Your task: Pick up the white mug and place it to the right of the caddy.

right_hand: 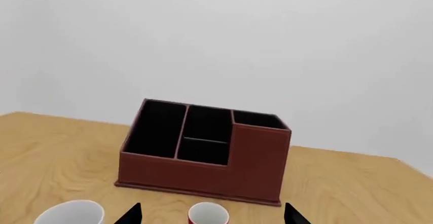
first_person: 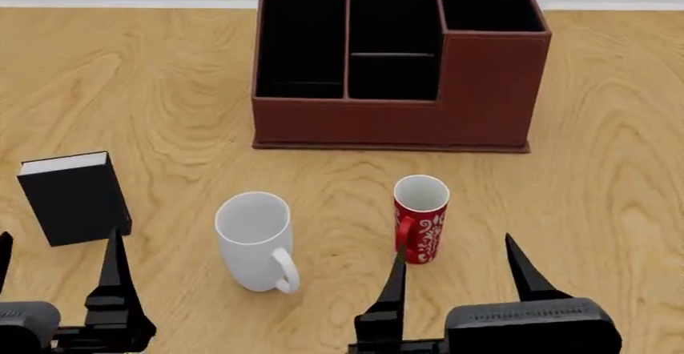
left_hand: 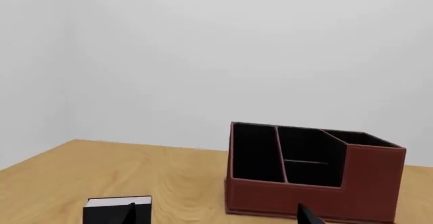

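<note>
The white mug [first_person: 256,240] stands upright on the wooden bench [first_person: 598,178], on its near part and a little left of the middle, with its loop handle turned toward the near right. Nothing holds it. Just to its right, apart from it, stands the slimmer red mug [first_person: 420,218] with a white pattern, also upright. To the left of the white mug a small black book [first_person: 73,197] stands on its edge. On the far side of both mugs sits the caddy [first_person: 398,67], a big reddish-brown box with black compartments; its taller open-topped section is on the right.

The right claw [first_person: 457,278] hangs at the near edge, in front of the red mug, with its two black fingers spread and empty. The left claw [first_person: 54,270] is near the book, also spread and holding nothing.
</note>
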### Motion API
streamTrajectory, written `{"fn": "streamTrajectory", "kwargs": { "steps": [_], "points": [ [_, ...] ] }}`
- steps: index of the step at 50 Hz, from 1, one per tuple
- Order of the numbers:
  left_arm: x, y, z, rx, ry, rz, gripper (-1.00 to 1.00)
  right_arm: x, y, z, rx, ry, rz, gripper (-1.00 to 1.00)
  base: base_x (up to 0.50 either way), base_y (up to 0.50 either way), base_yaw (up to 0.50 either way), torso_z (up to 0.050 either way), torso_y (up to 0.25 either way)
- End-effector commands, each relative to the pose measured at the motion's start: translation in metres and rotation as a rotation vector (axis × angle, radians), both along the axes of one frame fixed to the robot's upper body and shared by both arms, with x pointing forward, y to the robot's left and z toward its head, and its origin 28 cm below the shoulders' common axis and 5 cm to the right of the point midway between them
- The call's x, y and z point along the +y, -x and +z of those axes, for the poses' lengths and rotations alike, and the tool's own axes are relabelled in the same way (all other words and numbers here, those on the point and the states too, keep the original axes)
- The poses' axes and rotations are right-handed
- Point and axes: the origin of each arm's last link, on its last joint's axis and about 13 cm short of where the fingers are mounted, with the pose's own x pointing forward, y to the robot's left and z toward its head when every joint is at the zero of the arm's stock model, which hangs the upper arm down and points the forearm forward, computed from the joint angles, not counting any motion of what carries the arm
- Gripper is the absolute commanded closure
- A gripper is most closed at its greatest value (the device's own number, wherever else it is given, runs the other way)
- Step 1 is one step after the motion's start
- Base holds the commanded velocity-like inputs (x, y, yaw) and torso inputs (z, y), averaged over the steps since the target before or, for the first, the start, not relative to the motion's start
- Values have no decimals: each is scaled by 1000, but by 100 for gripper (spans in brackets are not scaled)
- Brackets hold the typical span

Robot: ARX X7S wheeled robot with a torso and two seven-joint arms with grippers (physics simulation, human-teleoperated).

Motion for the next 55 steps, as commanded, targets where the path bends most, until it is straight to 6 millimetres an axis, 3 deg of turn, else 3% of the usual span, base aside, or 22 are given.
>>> {"fn": "streamTrajectory", "kwargs": {
  "steps": [1, 12, 20, 55],
  "points": [
    [2, -5, 10, -26, 10, 24, -100, 2, 3, 10, -23, 14, 22, -100, 0, 0, 0, 50, 0],
    [3, -2, 12, -19, 7, 17, -100, 4, 5, 14, -31, 16, 39, -100, 210, -336, 0, 50, 0],
    [3, -2, 12, -31, 7, 16, -100, 4, 6, 15, -45, 31, 13, -100, 77, -75, 0, 0, 0],
    [4, -4, 15, -38, -2, 52, -100, 5, 7, 18, -52, 2, 42, -100, 500, 0, 0, 0, 0]
  ]
}}
